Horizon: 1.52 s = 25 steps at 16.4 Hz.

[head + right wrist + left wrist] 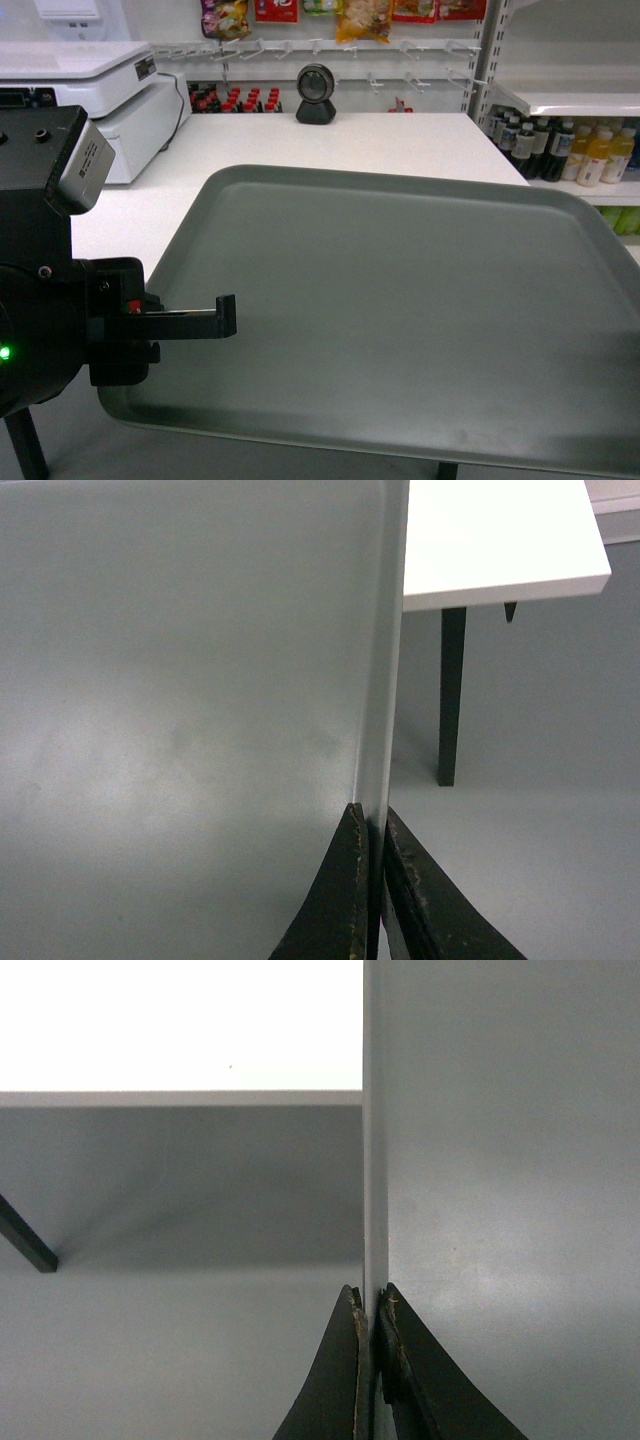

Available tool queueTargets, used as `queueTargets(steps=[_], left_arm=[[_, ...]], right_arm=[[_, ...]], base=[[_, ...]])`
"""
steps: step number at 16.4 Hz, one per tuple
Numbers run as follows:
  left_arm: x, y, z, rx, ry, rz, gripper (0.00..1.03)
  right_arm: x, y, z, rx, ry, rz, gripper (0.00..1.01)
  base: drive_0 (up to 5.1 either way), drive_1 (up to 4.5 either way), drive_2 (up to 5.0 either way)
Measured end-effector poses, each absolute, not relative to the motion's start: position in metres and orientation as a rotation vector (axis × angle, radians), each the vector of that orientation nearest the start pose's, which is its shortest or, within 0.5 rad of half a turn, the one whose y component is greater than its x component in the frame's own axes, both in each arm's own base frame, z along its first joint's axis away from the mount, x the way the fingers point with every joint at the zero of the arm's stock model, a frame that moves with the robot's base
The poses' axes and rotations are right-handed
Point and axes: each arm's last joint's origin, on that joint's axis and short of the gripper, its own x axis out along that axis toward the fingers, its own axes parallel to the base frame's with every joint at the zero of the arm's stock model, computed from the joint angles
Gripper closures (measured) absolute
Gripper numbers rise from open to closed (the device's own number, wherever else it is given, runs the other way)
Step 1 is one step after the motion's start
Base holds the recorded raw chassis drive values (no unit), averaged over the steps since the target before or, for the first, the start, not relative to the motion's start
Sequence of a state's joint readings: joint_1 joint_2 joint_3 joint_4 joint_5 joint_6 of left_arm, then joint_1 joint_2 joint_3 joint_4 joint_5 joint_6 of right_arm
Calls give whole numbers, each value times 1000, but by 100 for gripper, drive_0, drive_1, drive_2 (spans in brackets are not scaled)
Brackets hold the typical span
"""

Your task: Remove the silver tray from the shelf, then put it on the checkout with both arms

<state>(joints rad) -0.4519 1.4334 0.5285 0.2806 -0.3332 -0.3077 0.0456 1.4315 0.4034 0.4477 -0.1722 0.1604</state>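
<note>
Left gripper (371, 1360) pinching silver tray (500, 1160) rim edge-on; white checkout (180, 1025) top beyond.

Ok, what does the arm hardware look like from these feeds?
The left arm is bulky matte black, with a grey box on top, a green light and a small red spot. The left pincer and right pincer have thin, tapering black fingers with scuffed, pale inner edges.

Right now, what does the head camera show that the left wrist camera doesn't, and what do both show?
Only the head view shows the black scanner at the back of the checkout, the weighing scale, bottles on the side shelf, and the whole silver tray. Only the left wrist view shows the left gripper with its fingers pinched on the tray's rim, seen edge-on. Both show the tray and the white checkout.
</note>
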Motion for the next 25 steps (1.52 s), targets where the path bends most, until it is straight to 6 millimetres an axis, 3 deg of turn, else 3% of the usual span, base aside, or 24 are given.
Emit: queueTargets(steps=[17,23,25], left_arm=[[238,-105,154,-59,587,-24,100],[238,-105,154,-60,586,-19,100],[251,-112,148,-50,673,177,99]], right_arm=[[241,16,133,192,596,165,99],[243,16,135,192,589,166,99],[248,17,134,182,514,251,99]], base=[[-3,406,-413],[0,0,0],[0,0,0]])
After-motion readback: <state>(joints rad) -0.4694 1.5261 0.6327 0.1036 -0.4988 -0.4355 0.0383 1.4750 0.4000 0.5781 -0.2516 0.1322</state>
